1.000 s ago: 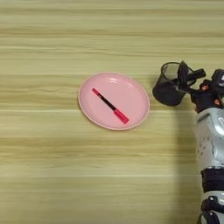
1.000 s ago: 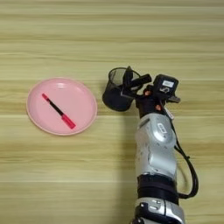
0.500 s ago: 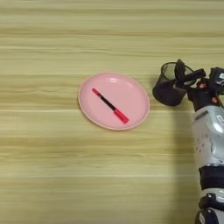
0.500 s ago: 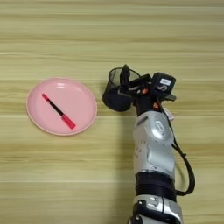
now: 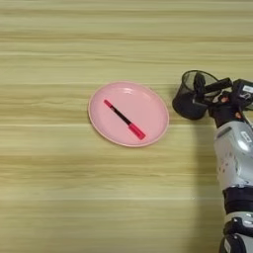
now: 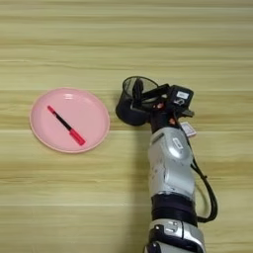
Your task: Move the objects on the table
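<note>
A thin black pen with a red cap (image 5: 123,119) (image 6: 65,125) lies slanted inside a pink plate (image 5: 153,106) (image 6: 94,111) on the wood-grain table (image 5: 59,188). Just right of the plate stands a black mesh cup (image 5: 188,105) (image 6: 128,112). My right gripper (image 5: 201,85) (image 6: 141,94) reaches from the right over the cup's open top, its black tip down inside the rim. Anything inside the cup is hidden by the gripper and the dark mesh.
My silver forearm (image 6: 170,163) runs up from the bottom edge to the cup. A small red-and-white box (image 6: 188,130) peeks out at the forearm's right side. Bare wood lies to the left of the plate and along the far side.
</note>
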{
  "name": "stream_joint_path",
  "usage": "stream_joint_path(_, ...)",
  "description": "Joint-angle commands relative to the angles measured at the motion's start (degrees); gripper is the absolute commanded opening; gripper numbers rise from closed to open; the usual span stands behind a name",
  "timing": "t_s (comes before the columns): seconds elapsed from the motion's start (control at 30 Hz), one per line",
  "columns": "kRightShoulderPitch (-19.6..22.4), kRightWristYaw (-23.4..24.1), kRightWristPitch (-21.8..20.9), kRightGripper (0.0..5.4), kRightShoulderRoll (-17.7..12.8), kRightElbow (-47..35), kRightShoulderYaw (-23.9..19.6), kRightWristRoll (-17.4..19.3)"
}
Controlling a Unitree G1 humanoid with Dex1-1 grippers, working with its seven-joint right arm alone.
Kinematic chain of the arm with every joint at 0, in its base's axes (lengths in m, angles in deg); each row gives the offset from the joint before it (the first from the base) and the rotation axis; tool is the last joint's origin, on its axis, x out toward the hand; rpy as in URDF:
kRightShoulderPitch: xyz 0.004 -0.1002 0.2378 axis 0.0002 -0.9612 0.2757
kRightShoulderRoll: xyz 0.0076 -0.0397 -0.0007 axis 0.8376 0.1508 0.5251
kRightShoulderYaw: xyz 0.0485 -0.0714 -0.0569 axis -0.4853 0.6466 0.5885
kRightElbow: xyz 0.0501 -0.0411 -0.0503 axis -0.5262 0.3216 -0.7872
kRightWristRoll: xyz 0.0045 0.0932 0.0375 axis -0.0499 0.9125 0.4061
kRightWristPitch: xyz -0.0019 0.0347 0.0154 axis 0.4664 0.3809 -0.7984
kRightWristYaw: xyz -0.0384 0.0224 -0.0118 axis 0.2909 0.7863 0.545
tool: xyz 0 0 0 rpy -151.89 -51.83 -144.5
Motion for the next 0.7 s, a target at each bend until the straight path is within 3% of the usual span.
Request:
stream_joint_path(0.03, 4.7, -0.3, -0.9, 4.98, -1.8, -1.9, -0.1, -0.3)
stream_joint_path(0.7, 4.2, -0.3, -2.6, 2.92, -1.5, -3.2, 0.3, -1.3)
